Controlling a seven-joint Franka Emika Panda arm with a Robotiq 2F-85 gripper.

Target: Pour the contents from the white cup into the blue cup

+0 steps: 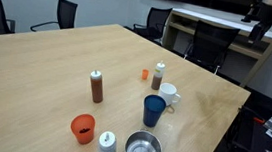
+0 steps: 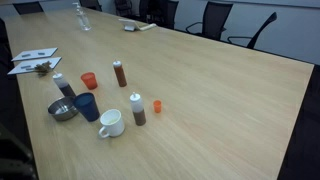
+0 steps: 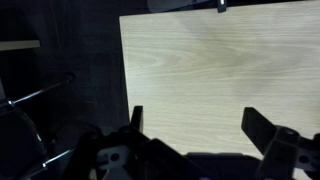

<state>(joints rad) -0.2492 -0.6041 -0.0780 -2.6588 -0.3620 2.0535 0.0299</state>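
Observation:
The white cup [image 1: 168, 93], a squat mug with a side handle, stands on the wooden table right next to the taller dark blue cup [image 1: 153, 110]. Both also show in an exterior view, the white cup [image 2: 110, 122] and the blue cup [image 2: 87, 106]. What the white cup holds cannot be seen. In the wrist view my gripper [image 3: 200, 125] is open and empty, its two dark fingers spread over bare table near an edge. Neither cup shows in the wrist view, so the gripper is away from both.
Around the cups stand an orange cup [image 1: 83, 128], a steel bowl [image 1: 142, 147], a grey shaker bottle [image 1: 107, 145], a brown sauce bottle [image 1: 96, 86], a white-capped brown bottle [image 1: 158, 76] and a small orange object [image 1: 144, 74]. Office chairs ring the table [image 1: 36, 66]. Papers [image 2: 30, 60] lie at one end.

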